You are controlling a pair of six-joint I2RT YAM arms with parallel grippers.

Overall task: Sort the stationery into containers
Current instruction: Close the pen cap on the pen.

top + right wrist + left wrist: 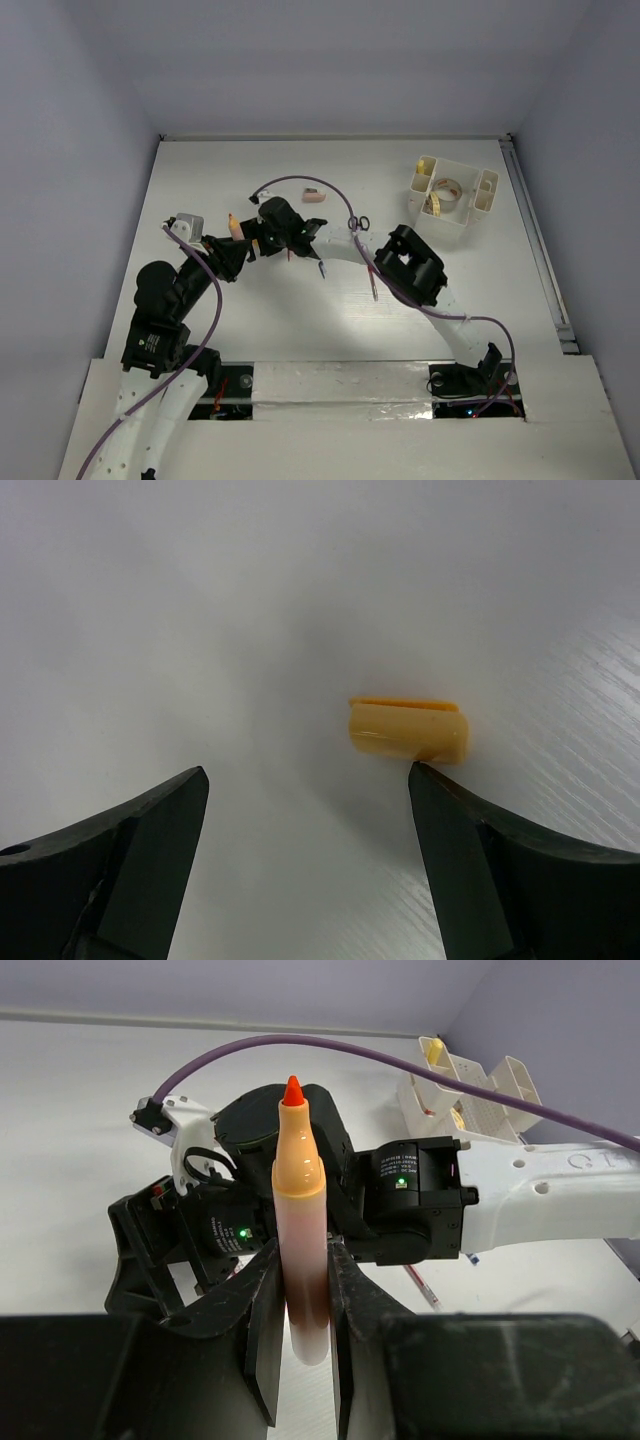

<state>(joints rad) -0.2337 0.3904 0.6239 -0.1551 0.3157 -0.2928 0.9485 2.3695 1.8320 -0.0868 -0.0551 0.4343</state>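
The left claw [300, 1295] is seen clenched on an orange marker [298, 1210], which is gripped low on its barrel and held upright, its red tip pointed to 12 o'clock in the wrist view. The right claw [305, 780] is spread wide, with nothing held. A small orange cap [408, 730] is lying on its side on the white table [150, 600], at 2 o'clock from the gap. One fingertip [425, 780] is seen just at the cap's lower edge, and whether contact is made cannot be told. From above, the two claws are found close together, left of the table's centre. The cream organizer [452, 195] is set at 2 o'clock on the table, well apart from both claws, with a tape roll [447, 189] and a yellow block [427, 166] seen inside. A pink eraser [313, 196] is spotted at 1 o'clock of the right claw, scissors [361, 222] at 3 o'clock, and a blue pen [322, 268] and a red pen [373, 285] at 4 o'clock.
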